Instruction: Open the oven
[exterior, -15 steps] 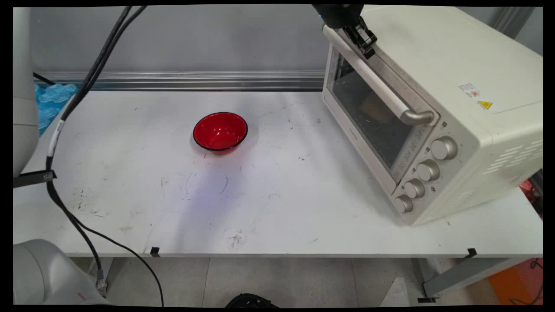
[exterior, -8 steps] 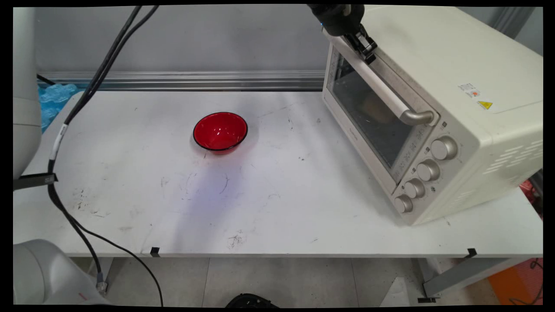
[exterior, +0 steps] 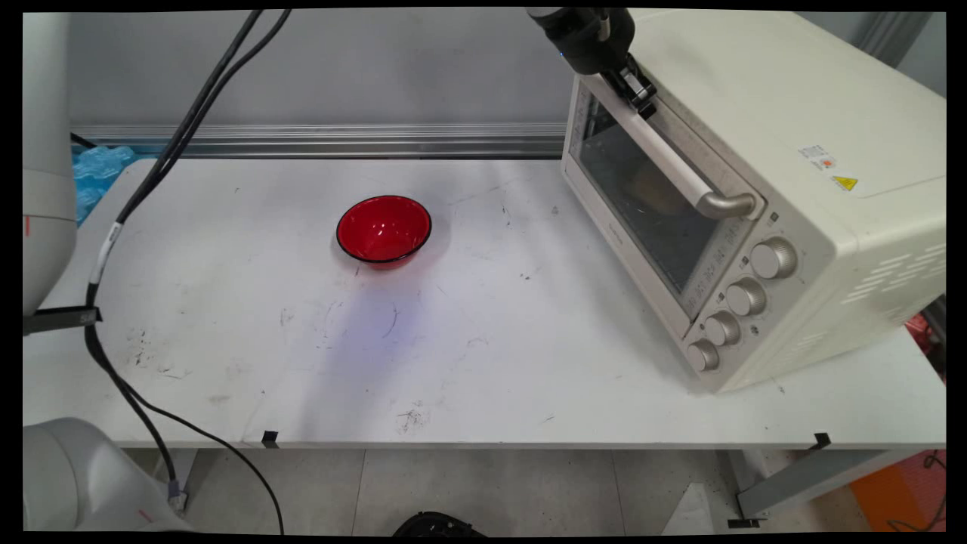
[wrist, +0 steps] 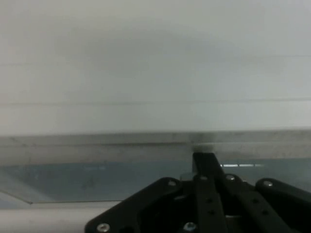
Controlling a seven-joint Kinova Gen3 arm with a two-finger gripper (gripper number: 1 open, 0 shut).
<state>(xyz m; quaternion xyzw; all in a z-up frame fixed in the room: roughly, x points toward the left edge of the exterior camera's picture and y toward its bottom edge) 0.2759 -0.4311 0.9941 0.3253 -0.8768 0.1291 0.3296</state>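
My black gripper (exterior: 642, 98) is at the top edge of the picture, shut, with its tips against the top of the door of a cream toaster oven (exterior: 793, 113). It sits beside the far end of the metal bar handle (exterior: 672, 162). The hand view shows the shut gripper (wrist: 204, 158) pressed to the door's upper rim (wrist: 146, 141), with glass below it. The glass door (exterior: 642, 204) looks closed, and something brownish shows dimly behind it. A red bowl (exterior: 384, 229), empty, stands on the white table (exterior: 491, 340) well to the left of the oven.
Several knobs (exterior: 772, 258) run down the oven's front right side. Black cables (exterior: 151, 166) hang across the left part of the table. Blue packaging (exterior: 94, 170) lies at the far left edge. A metal rail (exterior: 317, 140) runs along the wall.
The gripper has come slightly lower and leftward at the oven door's top, so more of the wrist shows. The cables have swung a little to the right. Bowl and oven have stayed put.
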